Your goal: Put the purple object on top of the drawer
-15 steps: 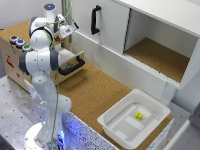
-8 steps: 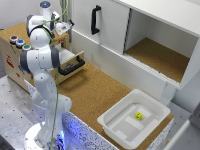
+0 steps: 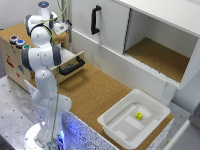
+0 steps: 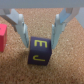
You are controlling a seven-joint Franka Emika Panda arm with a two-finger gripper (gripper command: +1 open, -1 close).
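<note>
In the wrist view the purple cube (image 4: 41, 50), marked with yellow letters, rests on the speckled cork-brown top of the drawer unit (image 3: 12, 31). My gripper (image 4: 40, 44) straddles it. Its fingers (image 4: 20, 27) stand on either side of the cube, closed on it and gripping it. In the exterior view the gripper (image 3: 61, 27) hangs over the unit's top at the exterior view's left. The cube is too small to make out there. The pull-out drawer (image 3: 72, 66) with its black bar handle stands open below.
A pink block (image 4: 2, 37) lies close beside the cube. Small coloured items (image 3: 20, 42) sit on the unit's top. A white cabinet with a vertical black handle (image 3: 95, 20) and an open compartment (image 3: 160, 55) stands behind. A white bin (image 3: 117, 131) holds a yellow object (image 3: 138, 116).
The wrist has shifted slightly toward the exterior view's left over the drawer unit's top. Nothing else has visibly moved.
</note>
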